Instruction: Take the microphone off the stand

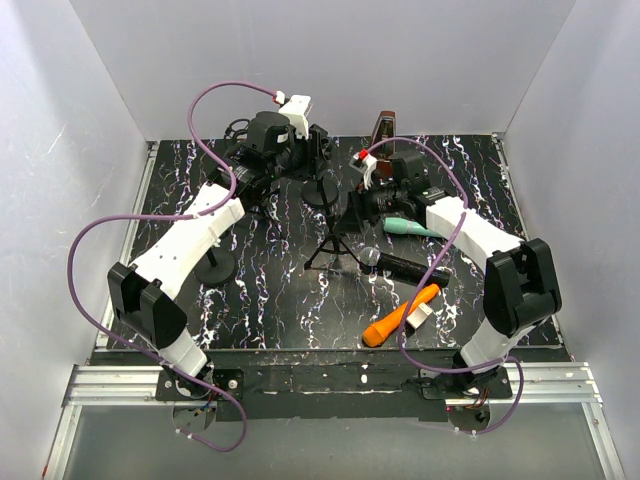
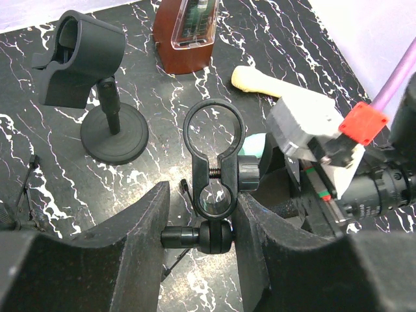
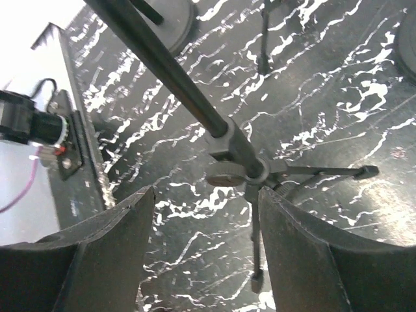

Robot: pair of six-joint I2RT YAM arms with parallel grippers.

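The microphone (image 1: 404,266), black with a silvery mesh head, lies flat on the marbled table to the right of the tripod stand (image 1: 335,247). My left gripper (image 2: 203,203) is shut on the ball joint under the stand's ring clip (image 2: 213,130), and the ring is empty. In the top view this left gripper (image 1: 316,150) sits at the back centre. My right gripper (image 3: 205,195) is open, low beside the stand's pole (image 3: 170,71) and leg hub (image 3: 242,166), with nothing between its fingers. From above, the right gripper (image 1: 354,204) is just right of the stand.
A second stand with a round base and black clip (image 2: 84,65) stands at the back, and another round base (image 1: 215,265) at the left. A brown metronome (image 2: 192,32), a teal and cream tool (image 1: 412,229) and an orange tool (image 1: 400,315) lie about.
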